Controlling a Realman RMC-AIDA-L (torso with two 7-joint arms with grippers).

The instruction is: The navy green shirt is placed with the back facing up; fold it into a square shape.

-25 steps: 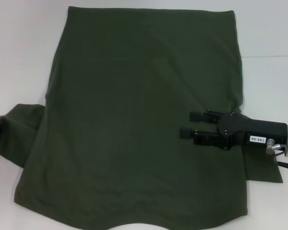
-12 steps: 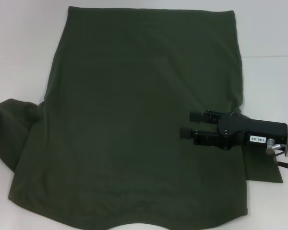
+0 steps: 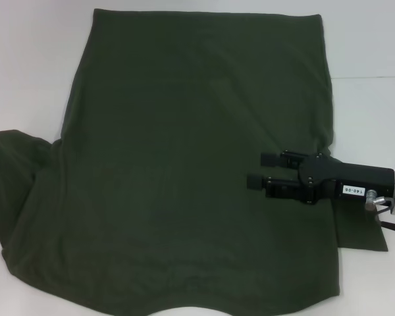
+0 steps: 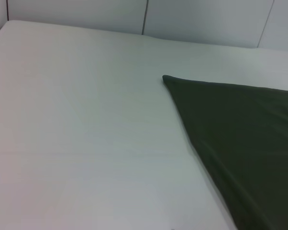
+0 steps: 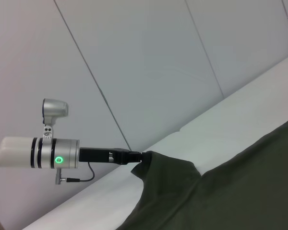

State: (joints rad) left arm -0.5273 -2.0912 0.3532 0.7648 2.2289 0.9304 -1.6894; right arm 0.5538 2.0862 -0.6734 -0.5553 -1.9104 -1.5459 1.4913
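A navy green shirt (image 3: 191, 164) is spread flat on a white surface (image 3: 33, 79), plain side up, and most of the head view is filled by it. One straight edge of the shirt lies along the far side of the surface, and a curved edge lies at the near side. A sleeve of the shirt is spread out past the body of the shirt on the robot's left, and a smaller flap of fabric shows past the shirt's right edge, beneath the right arm.

The right hand (image 3: 258, 169) is seen over the right part of the shirt, reached in from the shirt's right edge. Its two dark fingers (image 3: 271, 158) are pointed toward the shirt's middle and are held apart with a gap between them; nothing is gripped. Whether the shirt is touched by them cannot be told.

In the right wrist view, the left hand (image 5: 140, 158) is seen farther off, at the lifted left edge of the shirt, where the fabric is bunched up and raised above the surface. Its fingers are hidden by the cloth, so whether the fabric is clenched cannot be told.

In the left wrist view, a pointed corner of the shirt is shown lying on the surface.
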